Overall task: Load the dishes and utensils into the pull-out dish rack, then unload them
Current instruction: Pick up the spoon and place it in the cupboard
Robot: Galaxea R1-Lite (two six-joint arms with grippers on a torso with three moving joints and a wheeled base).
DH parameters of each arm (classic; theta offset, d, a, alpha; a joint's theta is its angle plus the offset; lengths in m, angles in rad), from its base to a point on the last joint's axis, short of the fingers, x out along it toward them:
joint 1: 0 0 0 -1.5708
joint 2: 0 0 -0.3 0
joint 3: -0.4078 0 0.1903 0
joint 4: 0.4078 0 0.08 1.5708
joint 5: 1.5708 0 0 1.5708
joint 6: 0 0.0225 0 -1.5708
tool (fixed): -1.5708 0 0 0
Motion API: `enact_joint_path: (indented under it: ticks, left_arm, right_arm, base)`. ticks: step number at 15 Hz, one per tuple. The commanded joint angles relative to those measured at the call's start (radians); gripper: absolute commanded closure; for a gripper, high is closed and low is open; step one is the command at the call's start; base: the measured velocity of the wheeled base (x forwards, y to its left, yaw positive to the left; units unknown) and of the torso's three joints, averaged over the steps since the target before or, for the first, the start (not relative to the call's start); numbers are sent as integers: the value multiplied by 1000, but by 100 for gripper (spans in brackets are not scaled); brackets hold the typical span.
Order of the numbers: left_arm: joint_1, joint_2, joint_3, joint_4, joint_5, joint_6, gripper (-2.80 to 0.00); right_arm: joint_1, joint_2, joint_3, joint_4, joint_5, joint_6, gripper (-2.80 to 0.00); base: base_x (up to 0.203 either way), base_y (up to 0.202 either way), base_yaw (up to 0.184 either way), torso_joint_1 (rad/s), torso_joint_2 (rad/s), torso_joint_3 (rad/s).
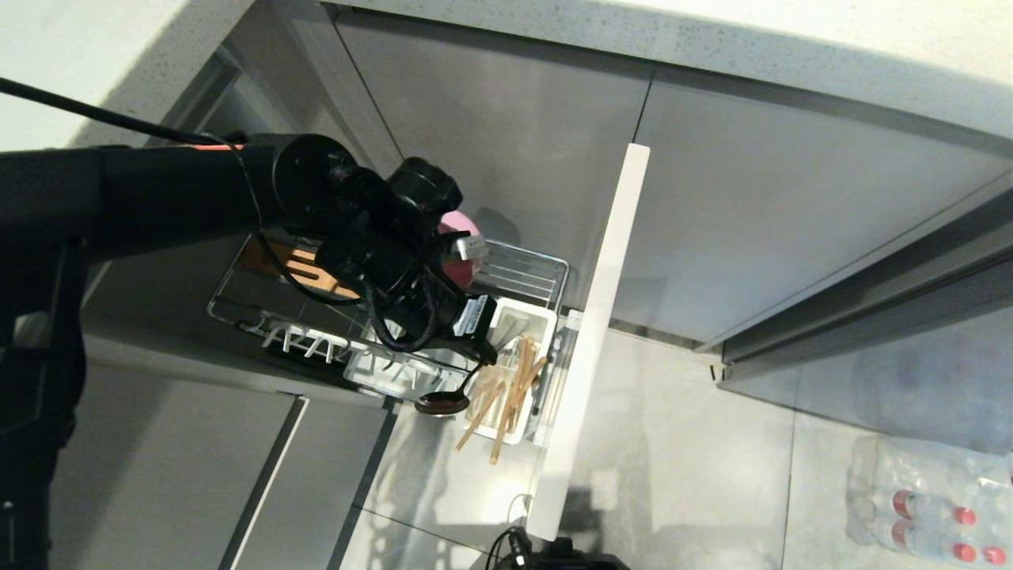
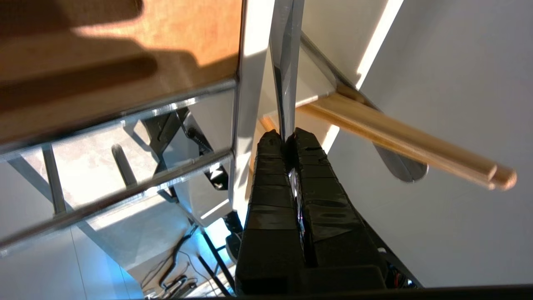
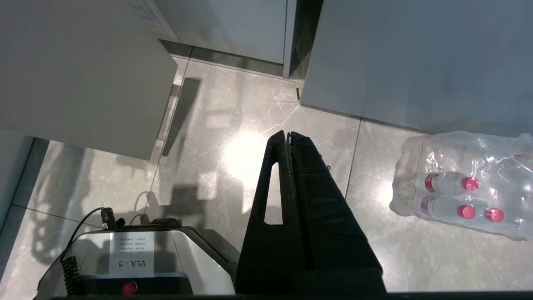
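Left wrist view and head view show the left tool (image 2: 290,139) clamped on the spoon (image 2: 285,62) handle.

Silver spoon (image 1: 443,402) and wooden chopsticks (image 1: 510,396) lean in the white utensil cup (image 1: 532,317).

free: floor (image 1: 696,475) right of front panel (image 1: 601,317) | blocked: chopsticks (image 1: 514,392) fill utensil cup (image 1: 546,317)
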Motion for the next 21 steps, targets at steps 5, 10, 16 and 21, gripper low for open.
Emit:
enact_joint_path:
  ticks: [5, 10, 16, 21]
  left_arm:
    - [0, 15, -6, -26, -4, -1, 0]
    - [-2, 24, -6, -68, -6, -33, 0]
    - [-3, 41, -6, -96, -4, -42, 0]
    - [-3, 41, -6, -103, 4, -49, 0]
  right_arm:
    - [0, 0, 0, -1, 0, 0, 0]
    - [0, 0, 0, -1, 0, 0, 0]
    - [0, 1, 0, -1, -1, 0, 0]
    - [0, 0, 0, -1, -1, 0, 0]
  base:
    - [0, 0, 0, 0, 0, 0]
    - [0, 0, 0, 0, 0, 0]
    - [0, 0, 0, 0, 0, 0]
    - [0, 0, 0, 0, 0, 0]
